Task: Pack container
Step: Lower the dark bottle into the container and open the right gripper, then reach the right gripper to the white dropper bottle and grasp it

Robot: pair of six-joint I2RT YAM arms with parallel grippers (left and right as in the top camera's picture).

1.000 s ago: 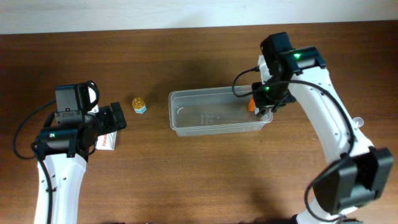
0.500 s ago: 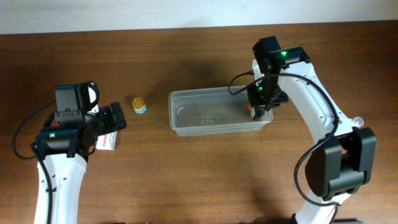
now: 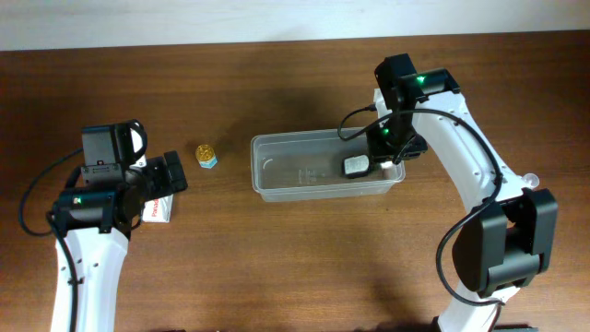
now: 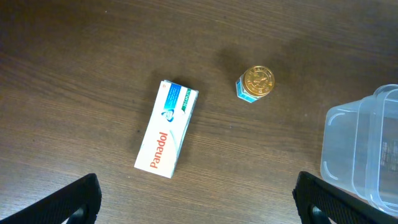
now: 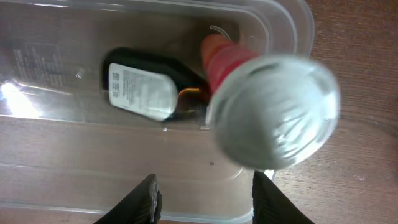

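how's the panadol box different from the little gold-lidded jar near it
The Panadol box is long, flat and rectangular; the jar is small, with a round top. The box is white with red lettering; the jar has a gold lid over a pale blue body. The jar sits nearer the container than the box does. Both rest on the table, outside the container.

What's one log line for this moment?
right hand: open, over container | dark bottle: inside container | left hand: open, near Panadol box
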